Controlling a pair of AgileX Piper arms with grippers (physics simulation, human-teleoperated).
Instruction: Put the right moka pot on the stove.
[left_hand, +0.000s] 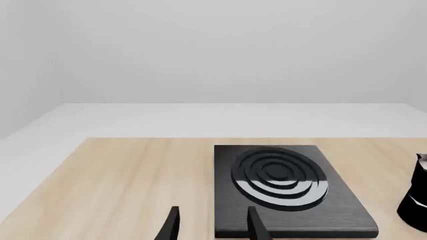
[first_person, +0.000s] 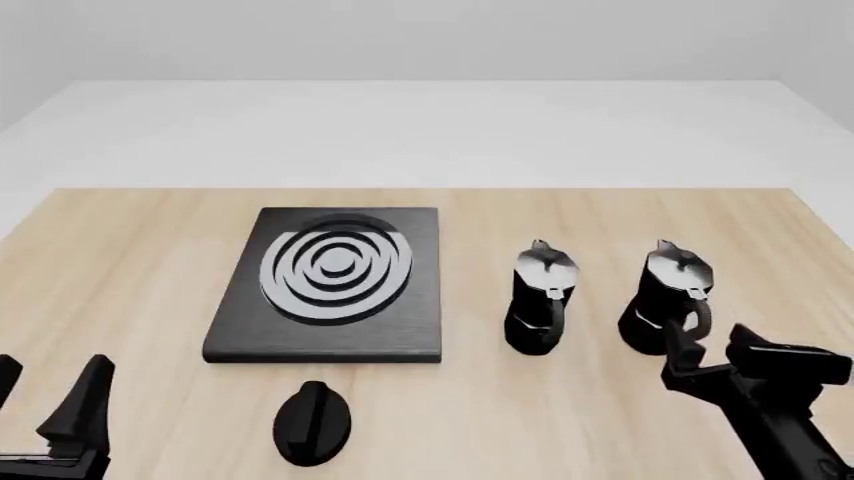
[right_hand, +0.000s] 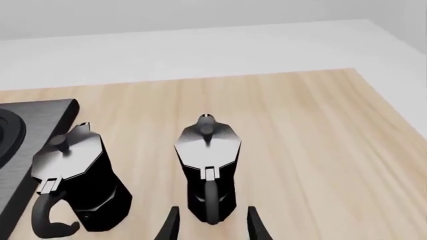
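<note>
Over on the right side of the wooden table (first_person: 134, 280), the right moka pot (first_person: 667, 298) stands upright, its long axis vertical, spout turned away toward the far edge and its black handle facing back toward the arms. Its twin, the left moka pot (first_person: 542, 300), stands just beside it, apart, between it and the stove (first_person: 334, 285). The right gripper (first_person: 705, 362) hangs close behind the handle, fingers spread wide, holding nothing. The left gripper (first_person: 54, 395) sits well off at the near left, also spread and empty. A black knob (first_person: 312, 423) lies near the stove's front edge.
</note>
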